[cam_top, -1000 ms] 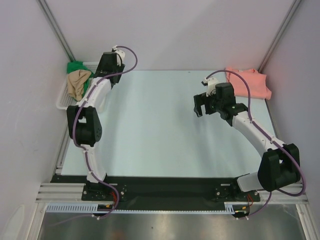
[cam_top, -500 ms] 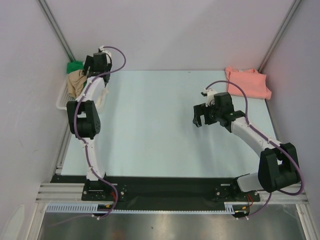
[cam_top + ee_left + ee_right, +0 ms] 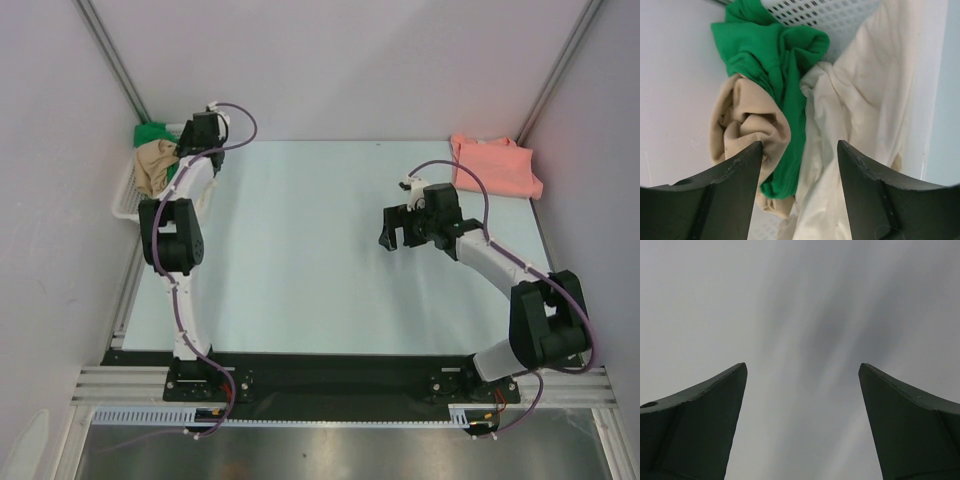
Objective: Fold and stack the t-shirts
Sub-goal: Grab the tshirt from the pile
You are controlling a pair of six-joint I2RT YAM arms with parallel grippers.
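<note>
The step in hand, as I judge it, is to fetch the next shirt from the basket (image 3: 815,12); no folding is going on at this moment. In the top view the basket stands at about 10 o'clock on the table (image 3: 300,250), against the left wall. Three shirts lie crumpled together in it.

The left gripper (image 3: 800,150) hangs directly over this pile and points down into it. Its two fingers stand apart and nothing is pinched between them, so it is released. In the left wrist view the green shirt (image 3: 772,50) is at 12 o'clock, the tan shirt (image 3: 747,115) at 9 o'clock, close to the left finger, and the cream shirt (image 3: 860,95) at 3 o'clock, hanging over the basket wall. A green fold runs down exactly between the fingers.

The pink shirt (image 3: 497,165) lies alone at about 2 o'clock on the table, in the far right corner. It looks flat, but I cannot tell how neatly it is folded.

The right gripper (image 3: 395,235) is over the bare table, a little toward 3 o'clock from the middle, with its arm bent and reaching forward. Its fingers are wide apart and hold nothing.

The next move probably calls for the left gripper to go lower and close on one shirt only. The cloths are tangled, so a second shirt could easily come out with it.
</note>
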